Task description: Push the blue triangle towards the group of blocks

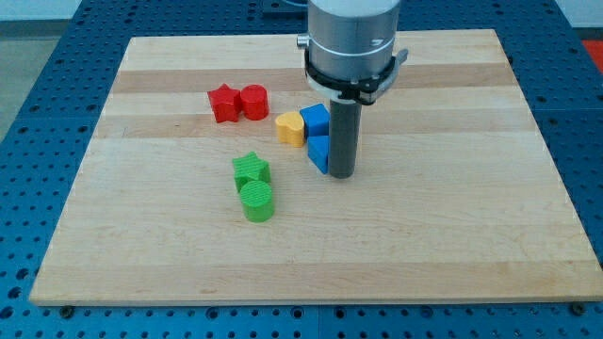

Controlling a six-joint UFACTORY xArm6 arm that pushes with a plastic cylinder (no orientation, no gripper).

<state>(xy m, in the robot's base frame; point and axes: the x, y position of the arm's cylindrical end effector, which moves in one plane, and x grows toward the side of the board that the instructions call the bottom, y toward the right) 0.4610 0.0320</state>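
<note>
So, only one camera view to go on. The tip is seen pressed right up against the view's right side of the blue triangle, which sits near the middle of the counter. No jaws exist on this tool, it's just a bare rod, so nothing can be spread or pinched.

Just above the triangle a blue cube is found, touching or nearly so, with a yellow heart beside it on the view's left. A red star and red cylinder are placed further up-left; a green star and green cylinder lower left.

What could go wrong, probably: contact looks off-centre, so the triangle could be spun and slipped past the rod. The cube and heart could also get dragged along if the push is angled upward, and the group scattered.
</note>
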